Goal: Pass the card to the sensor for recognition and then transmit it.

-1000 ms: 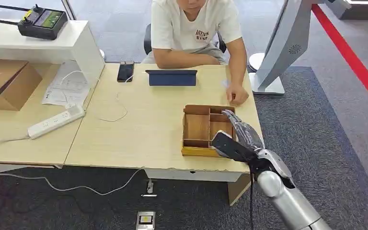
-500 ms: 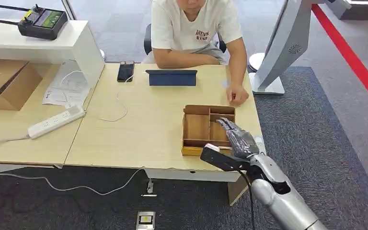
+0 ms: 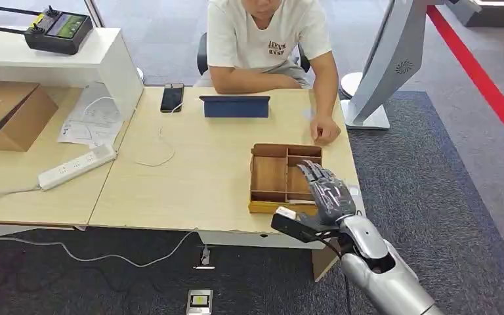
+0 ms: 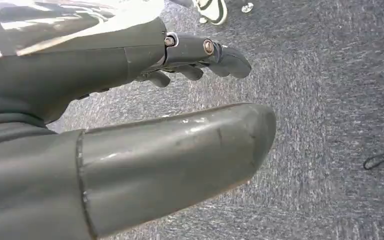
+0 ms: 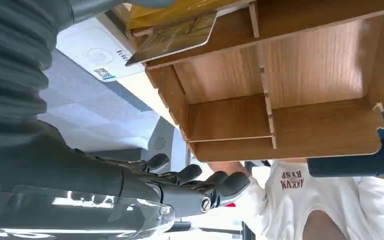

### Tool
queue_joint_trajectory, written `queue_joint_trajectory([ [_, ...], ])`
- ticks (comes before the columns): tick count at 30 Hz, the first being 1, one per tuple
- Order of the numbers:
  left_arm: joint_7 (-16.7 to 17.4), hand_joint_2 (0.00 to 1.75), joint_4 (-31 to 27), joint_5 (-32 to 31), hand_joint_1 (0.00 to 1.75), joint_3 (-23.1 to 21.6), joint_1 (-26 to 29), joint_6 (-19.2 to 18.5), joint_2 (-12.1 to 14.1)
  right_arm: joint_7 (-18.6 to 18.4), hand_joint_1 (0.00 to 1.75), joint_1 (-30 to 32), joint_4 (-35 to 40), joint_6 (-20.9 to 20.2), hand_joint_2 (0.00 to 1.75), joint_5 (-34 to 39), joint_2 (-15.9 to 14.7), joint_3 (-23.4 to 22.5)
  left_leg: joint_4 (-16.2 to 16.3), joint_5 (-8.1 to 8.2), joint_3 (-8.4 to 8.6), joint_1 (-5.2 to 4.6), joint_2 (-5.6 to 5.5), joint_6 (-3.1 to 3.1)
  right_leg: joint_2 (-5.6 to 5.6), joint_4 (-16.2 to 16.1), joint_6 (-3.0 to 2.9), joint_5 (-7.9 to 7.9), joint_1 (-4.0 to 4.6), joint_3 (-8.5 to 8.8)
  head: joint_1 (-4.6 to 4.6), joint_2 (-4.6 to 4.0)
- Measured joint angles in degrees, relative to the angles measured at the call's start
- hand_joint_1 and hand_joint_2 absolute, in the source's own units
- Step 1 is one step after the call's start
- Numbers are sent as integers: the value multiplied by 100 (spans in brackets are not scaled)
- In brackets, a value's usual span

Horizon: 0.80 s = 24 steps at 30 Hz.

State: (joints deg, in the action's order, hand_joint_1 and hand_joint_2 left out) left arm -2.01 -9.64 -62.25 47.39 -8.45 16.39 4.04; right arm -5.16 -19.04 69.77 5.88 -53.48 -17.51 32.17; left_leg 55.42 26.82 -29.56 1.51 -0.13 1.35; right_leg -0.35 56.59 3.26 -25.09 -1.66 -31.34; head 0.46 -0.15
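The right hand [image 3: 325, 197] is open above the wooden box [image 3: 270, 177] and holds nothing, as the gold card [image 5: 172, 37] has already been let go into the box.

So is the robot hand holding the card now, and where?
Nothing is held. The right robot hand hovers open over the wooden box; the card lies at the box's edge, clear of its fingers.

R hand [image 3: 325, 197] open; L hand [image 4: 130, 125] open.
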Motion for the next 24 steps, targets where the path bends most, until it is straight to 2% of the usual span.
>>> queue_joint_trajectory([
  [11, -55, 0, 0, 20, 0, 0, -6, 9, -4, 208, 0, -34, -345, 275, 175, -177, 7, -4, 0, 0, -1, 0, -1, 0, 0, 0, 0, 0, 0, 1, 0, 0],
  [24, -103, 0, 0, 28, 0, 0, -10, 9, -4, 328, 0, -63, -706, 319, 175, -210, 66, -13, 0, 0, -2, 0, -1, 0, 0, 0, 0, 0, 0, 1, 0, 0],
])
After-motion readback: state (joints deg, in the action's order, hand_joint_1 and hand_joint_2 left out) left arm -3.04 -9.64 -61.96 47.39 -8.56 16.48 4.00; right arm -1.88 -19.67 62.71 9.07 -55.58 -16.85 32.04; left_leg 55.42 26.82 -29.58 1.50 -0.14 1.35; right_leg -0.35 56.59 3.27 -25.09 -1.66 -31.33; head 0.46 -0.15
